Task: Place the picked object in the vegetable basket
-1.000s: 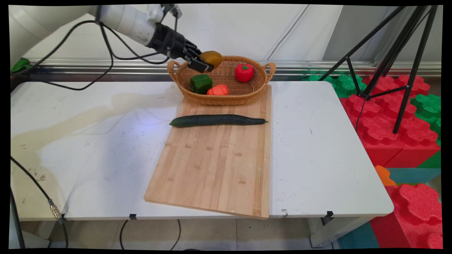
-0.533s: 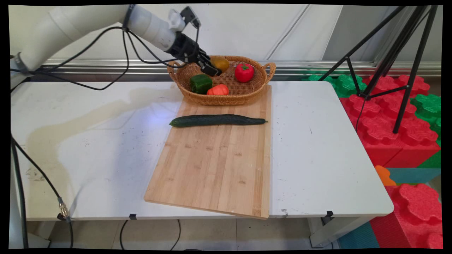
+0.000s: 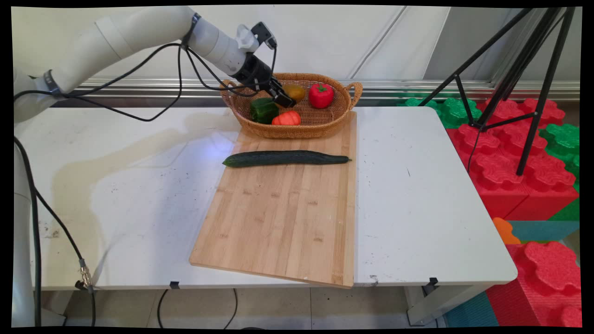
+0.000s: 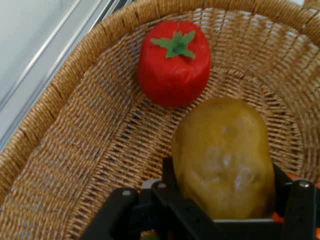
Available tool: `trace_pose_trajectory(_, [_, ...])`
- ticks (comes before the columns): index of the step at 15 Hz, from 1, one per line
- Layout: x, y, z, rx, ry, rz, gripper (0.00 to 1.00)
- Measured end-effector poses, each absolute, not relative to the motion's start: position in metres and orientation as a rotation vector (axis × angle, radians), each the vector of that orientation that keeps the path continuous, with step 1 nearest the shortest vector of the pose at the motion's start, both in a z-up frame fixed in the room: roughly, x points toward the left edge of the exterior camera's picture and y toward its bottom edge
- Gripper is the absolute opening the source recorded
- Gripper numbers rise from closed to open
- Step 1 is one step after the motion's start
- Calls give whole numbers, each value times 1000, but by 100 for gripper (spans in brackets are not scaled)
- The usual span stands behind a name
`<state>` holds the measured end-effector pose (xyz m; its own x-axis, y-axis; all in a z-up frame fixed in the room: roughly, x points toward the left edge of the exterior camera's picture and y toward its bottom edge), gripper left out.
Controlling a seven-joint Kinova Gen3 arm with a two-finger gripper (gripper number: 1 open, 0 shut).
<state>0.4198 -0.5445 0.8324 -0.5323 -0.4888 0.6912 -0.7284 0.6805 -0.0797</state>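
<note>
White table (image 3: 417, 195), wooden board (image 3: 283, 218), wicker basket (image 3: 320, 125) at the far edge.
Inside the basket the claw (image 3: 287, 99) grips a yellow-brown potato (image 4: 225, 155), beside a red tomato (image 4: 172, 65), a green pepper (image 3: 263, 110) and an orange piece (image 3: 287, 118). A cucumber (image 3: 285, 158) lies across the board. Behind stands a pale wall (image 3: 325, 37); at right, a black tripod (image 3: 519, 83) over red and green foam blocks (image 3: 524, 181).

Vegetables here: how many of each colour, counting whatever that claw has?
Red: 1, red tomato
Green: 2, green pepper, cucumber
Orange: 1, orange pepper
Yellow-brown: 1, potato in the gripper
Total: 5
</note>
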Motion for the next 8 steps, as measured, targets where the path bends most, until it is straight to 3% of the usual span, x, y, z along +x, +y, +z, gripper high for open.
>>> trace_pose_trajectory(5, [415, -555, 822, 946, -2252, 482, 0])
trace_pose_trajectory(6, [413, -558, 820, 946, -2253, 482, 100])
trace_pose_trajectory(8, [411, -561, 817, 947, -2250, 482, 100])
